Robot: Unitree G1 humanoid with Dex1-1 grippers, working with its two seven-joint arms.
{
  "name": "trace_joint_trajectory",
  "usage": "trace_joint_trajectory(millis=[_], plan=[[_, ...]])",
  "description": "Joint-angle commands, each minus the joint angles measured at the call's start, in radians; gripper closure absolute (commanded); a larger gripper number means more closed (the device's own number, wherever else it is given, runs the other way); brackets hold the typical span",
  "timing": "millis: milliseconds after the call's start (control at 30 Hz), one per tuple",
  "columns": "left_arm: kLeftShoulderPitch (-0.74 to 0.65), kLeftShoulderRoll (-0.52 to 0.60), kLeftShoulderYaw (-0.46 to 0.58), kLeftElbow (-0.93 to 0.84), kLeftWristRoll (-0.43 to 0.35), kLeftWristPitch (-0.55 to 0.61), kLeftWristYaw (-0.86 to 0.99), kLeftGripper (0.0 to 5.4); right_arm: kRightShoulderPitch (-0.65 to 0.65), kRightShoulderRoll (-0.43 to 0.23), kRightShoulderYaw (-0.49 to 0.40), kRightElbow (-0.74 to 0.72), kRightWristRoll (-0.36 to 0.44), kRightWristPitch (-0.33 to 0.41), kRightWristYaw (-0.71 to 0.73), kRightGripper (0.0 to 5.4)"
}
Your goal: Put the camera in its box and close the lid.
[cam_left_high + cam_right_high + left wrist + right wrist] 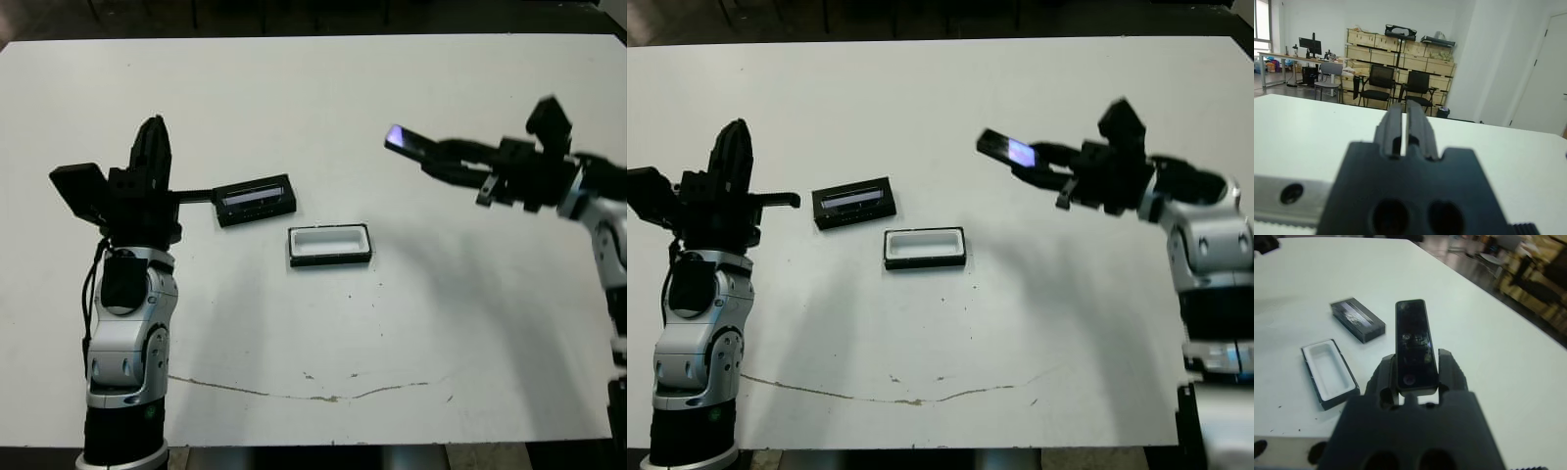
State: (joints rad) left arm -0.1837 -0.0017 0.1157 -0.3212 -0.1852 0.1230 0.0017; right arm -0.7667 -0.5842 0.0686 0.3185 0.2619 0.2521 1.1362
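Right hand (446, 162) motion-blurred, camera's (1414, 347) lower end hidden between its fingers, right arm cut by frame edge

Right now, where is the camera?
The camera is clamped in the right gripper, held in the air over the table's right half, up and to the right of the open box; the lid lies left of that.

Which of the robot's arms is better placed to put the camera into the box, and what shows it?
Likely the right. The right gripper already grips the camera above the table, beside the open, empty box. The left gripper is shut on nothing, pointing up past the lid.
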Motion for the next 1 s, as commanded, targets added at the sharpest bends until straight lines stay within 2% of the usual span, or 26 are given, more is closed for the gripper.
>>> trace_joint_trajectory(millis=[33,267,400,600,1000], plan=[[0.018,0.004,-0.001,0.011,0.002,0.013,0.001,5.40,-0.058,0.007,0.053,0.070,-0.030,-0.011,0.064,4.71],[0.023,0.006,-0.003,0.017,0.007,0.002,-0.001,5.40,-0.174,0.048,0.206,0.137,-0.148,-0.060,0.169,4.72],[0.024,0.005,-0.005,0.017,0.014,-0.001,0.002,5.40,-0.195,0.076,0.276,0.118,-0.187,0.001,0.208,4.72],[0.027,0.001,-0.005,0.013,0.013,0.005,0.001,5.40,-0.179,0.097,0.360,0.048,-0.249,0.010,0.233,4.72],[0.032,0.000,-0.008,0.013,0.019,-0.002,0.002,5.40,-0.137,0.105,0.409,-0.010,-0.256,0.082,0.268,4.72]])
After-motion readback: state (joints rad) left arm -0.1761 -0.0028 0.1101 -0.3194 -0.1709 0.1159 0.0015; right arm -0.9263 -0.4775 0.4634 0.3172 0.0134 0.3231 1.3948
